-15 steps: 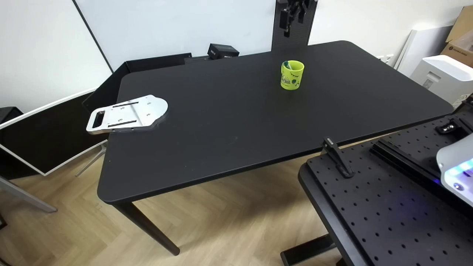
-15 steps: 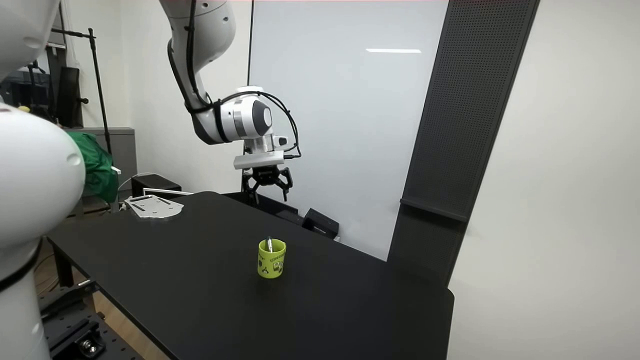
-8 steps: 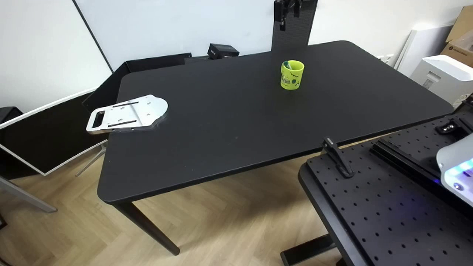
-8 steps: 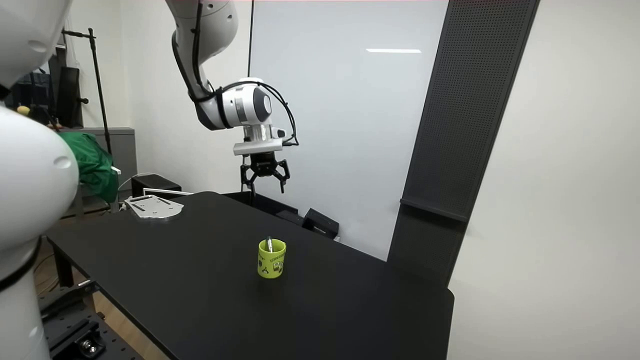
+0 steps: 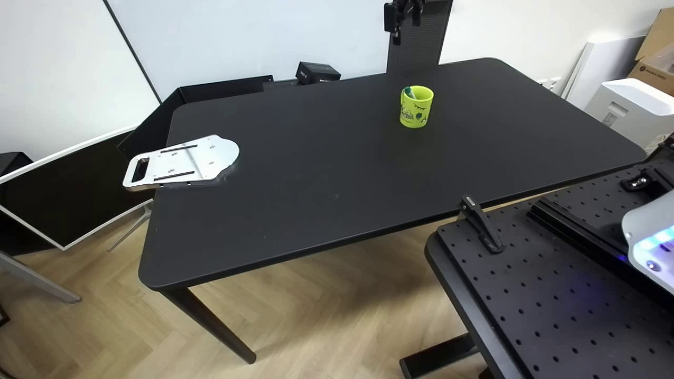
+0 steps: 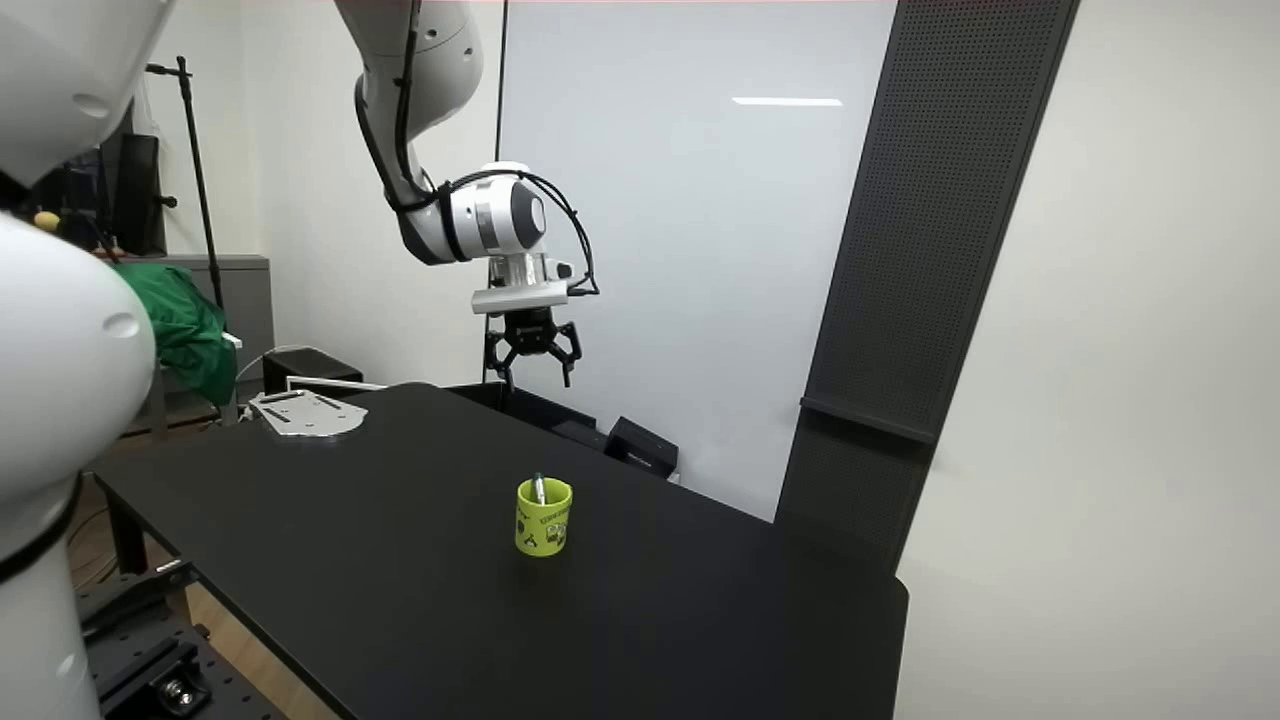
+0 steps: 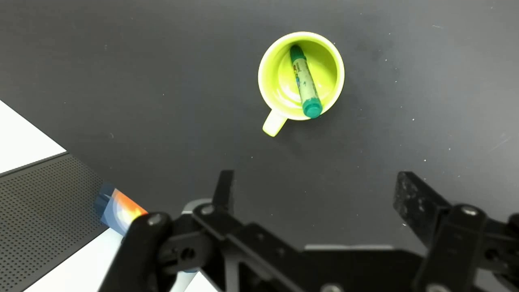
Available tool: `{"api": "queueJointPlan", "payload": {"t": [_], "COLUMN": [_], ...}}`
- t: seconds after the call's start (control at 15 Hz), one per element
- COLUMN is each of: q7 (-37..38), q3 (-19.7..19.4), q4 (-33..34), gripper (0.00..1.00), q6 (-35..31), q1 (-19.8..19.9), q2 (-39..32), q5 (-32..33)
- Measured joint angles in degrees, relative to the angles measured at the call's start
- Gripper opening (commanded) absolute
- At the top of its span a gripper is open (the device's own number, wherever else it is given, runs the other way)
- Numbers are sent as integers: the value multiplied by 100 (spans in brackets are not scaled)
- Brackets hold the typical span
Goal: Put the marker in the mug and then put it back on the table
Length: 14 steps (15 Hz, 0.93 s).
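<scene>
Marker (image 7: 307, 83) leans inside the mug (image 6: 542, 526), which stands on the table (image 6: 400, 560). Gripper (image 6: 538, 383) hangs above it, jaws spread wide.

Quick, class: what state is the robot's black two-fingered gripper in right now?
Black two-fingered gripper: open, jaws wide apart, holding nothing.

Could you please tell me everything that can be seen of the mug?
The mug is a yellow-green cylinder with dark drawings printed outside, a plain, shiny inside and a single handle. It may be plastic or ceramic; I can't tell which. It stands upright on the black table, away from the edges. The marker leans inside it, one green end rising past the rim. The open gripper does not touch it.
</scene>
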State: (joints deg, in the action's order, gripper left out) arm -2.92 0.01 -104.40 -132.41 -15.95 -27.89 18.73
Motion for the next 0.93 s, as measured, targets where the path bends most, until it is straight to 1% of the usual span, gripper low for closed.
{"api": "queueJointPlan", "payload": {"t": [0.47,0.93], "q7": [0,0], "q3": [35,48], "q4": [4,6], "gripper": [100,100], "q6": [12,-72], "q1": [17,95], "q2": [-14,-185], "q5": [14,34]}}
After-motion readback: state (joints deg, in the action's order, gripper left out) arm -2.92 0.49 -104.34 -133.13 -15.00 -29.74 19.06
